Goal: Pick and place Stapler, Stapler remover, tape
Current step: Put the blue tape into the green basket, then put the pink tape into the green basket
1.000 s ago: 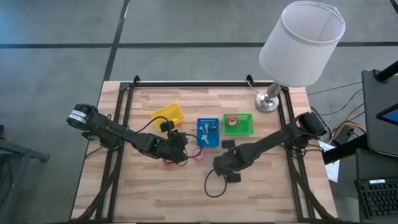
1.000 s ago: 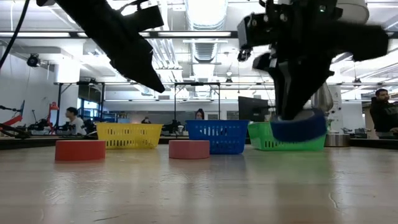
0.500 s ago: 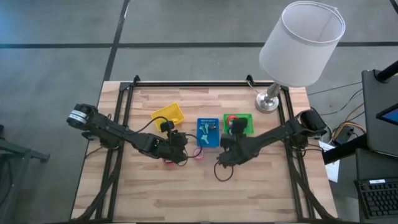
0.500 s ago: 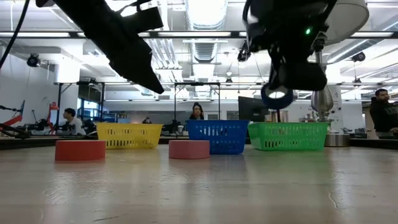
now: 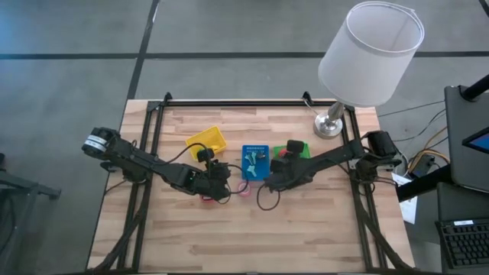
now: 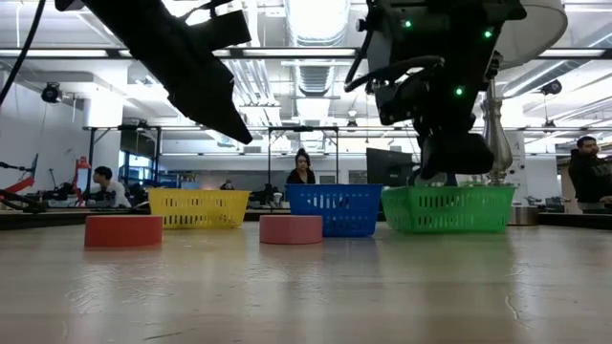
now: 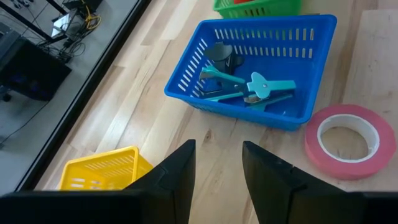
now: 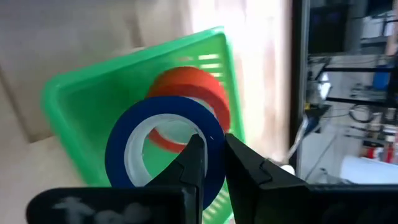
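The work surface is a pale butcher-block table point(image 5: 306, 229) of jointed wood strips, bordered by a dark metal frame; a lamp point(image 5: 367, 61) with a white drum shade and metal base stands at its far right corner. Beyond the table lies a wide workshop under strip lighting, with people seated at benches.

Three slotted plastic baskets stand in a row — yellow basket point(image 6: 199, 206), blue basket point(image 7: 311, 37), green basket point(image 8: 74, 93). The blue one holds teal and dark tools.

The right gripper point(image 8: 211, 158) hangs over the green basket, its fingers pinched on the wall of the blue tape roll point(image 8: 124, 140), a smooth ring with a pale core. A red tape roll point(image 8: 199, 84) lies inside the basket beneath it.

The left gripper point(image 7: 217, 171) hovers above the table near the blue basket, fingers parted and holding nothing. A pink tape roll point(image 7: 342, 140) lies flat just beside that basket; another red roll point(image 6: 123, 230) lies flat in front of the yellow basket.
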Controlling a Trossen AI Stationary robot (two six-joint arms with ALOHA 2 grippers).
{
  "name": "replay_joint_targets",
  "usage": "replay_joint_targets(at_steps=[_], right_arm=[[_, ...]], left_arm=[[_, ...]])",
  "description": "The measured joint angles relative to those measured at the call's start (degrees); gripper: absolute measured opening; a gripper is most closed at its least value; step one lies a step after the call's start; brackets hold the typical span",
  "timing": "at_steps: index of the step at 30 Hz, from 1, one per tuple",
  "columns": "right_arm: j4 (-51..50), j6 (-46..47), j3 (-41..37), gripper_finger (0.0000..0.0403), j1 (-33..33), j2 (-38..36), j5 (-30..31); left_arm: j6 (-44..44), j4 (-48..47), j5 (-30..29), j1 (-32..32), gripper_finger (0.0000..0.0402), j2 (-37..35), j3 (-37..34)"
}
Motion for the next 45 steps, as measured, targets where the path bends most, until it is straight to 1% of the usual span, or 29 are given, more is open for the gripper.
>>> replay_joint_targets(at_steps=[2, 6, 11, 16, 22, 25, 31, 35, 39, 41, 42, 45], right_arm=[[0.64, -0.03, -0.65, 0.0038, -0.02, 0.00, 2.19], [3.52, -0.04, -1.56, 0.0045, -0.23, 0.00, 3.11], [5.07, -0.53, -1.81, 0.0072, -0.44, -0.06, 0.15], [5.06, -0.68, -1.61, 0.0099, -0.35, -0.04, -1.20], [3.20, -0.69, 2.22, 0.0116, -0.19, -0.07, -4.17], [0.87, -0.70, 5.56, 0.0120, 0.16, -0.07, -5.88], [-1.70, -0.68, 11.03, 0.0118, 1.86, -0.15, -5.97], [-1.62, -0.66, 13.02, 0.0114, 3.32, -0.15, -5.94], [0.57, -0.47, 13.58, 0.0110, 4.88, -0.17, -6.05], [3.68, -0.51, 13.46, 0.0108, 5.50, -0.17, -7.49], [5.56, -0.58, 13.38, 0.0107, 5.69, -0.17, -9.21], [13.42, -0.70, 12.39, 0.0103, 6.07, -0.17, -16.57]], left_arm=[[0.00, 0.00, 0.00, 0.00, 0.0135, 0.00, 0.00], [0.00, 0.00, 0.00, 0.00, 0.0135, 0.00, 0.00], [0.00, 0.00, 0.01, 0.00, 0.0135, 0.00, 0.00], [0.00, 0.00, 0.00, 0.00, 0.0135, 0.00, 0.00], [0.00, 0.00, 0.00, 0.00, 0.0135, 0.00, 0.00], [0.00, -0.01, 0.00, 0.04, 0.0135, 0.00, 0.00], [0.00, -0.02, 0.00, 0.04, 0.0135, 0.00, 0.00], [-0.05, -0.02, 0.07, 0.07, 0.0135, 0.00, 0.00], [-0.33, -0.04, 2.56, 0.00, 0.0135, -0.02, 0.00], [-0.35, -0.02, 4.02, 0.00, 0.0135, 0.00, 0.00], [-0.35, -0.02, 4.17, 0.00, 0.0135, 0.00, 0.00], [-0.37, -0.02, 4.35, 0.00, 0.0135, -0.01, 0.00]])
